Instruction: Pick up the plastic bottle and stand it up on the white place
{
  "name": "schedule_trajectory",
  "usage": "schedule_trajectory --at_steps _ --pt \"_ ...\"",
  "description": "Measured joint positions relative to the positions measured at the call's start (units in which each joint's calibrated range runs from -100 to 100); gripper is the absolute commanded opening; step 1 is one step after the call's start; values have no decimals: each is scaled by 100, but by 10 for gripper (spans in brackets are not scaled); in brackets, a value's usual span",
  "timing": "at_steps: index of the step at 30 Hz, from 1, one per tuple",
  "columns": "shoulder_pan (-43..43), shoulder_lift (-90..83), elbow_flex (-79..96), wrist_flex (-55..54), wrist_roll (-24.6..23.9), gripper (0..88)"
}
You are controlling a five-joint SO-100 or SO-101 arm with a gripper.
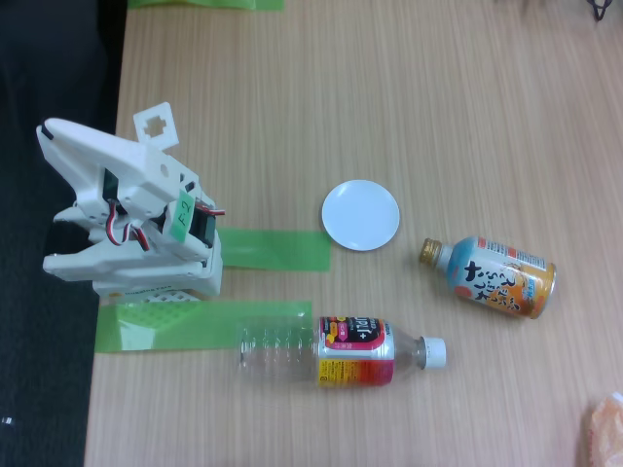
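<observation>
Folded up at the left edge of the bench (409,107), your white arm (127,209) sits tallest in the fixed view and so nearest the lens; its fingers stick out at its upper-left tip, over the dark floor, and you cannot tell from here whether they stand apart or together, only that they hold nothing of the task. Moving outward, two green tape strips (273,250) lie flat by the base, and the plastic bottle (341,352) lies on its side with its base over the right end of the lower strip, its clear ribbed body toward the arm and its white cap (435,353) pointing right. It looks empty, so you should expect it to be light, thin-walled and springy, likely to dent under a hard squeeze and to roll on its round side when nudged. Your best hold is probably across the labelled band near the shoulder, where the wall seems stiffer and the label offers some grip; the bare ribs look slicker. The white plate (360,215) sits above the bottle, well apart from it, and is only a little wider than the bottle's base, so a light, tall bottle could tip easily there. To the right lies an orange-and-blue bottle-can (492,276), also on its side. You work on smooth pale wood-grain laminate, with dark floor beyond the left edge.
</observation>
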Motion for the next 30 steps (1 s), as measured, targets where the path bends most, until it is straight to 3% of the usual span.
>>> schedule_trajectory --at_steps 30 --pt "30 0 0 51 5 15"
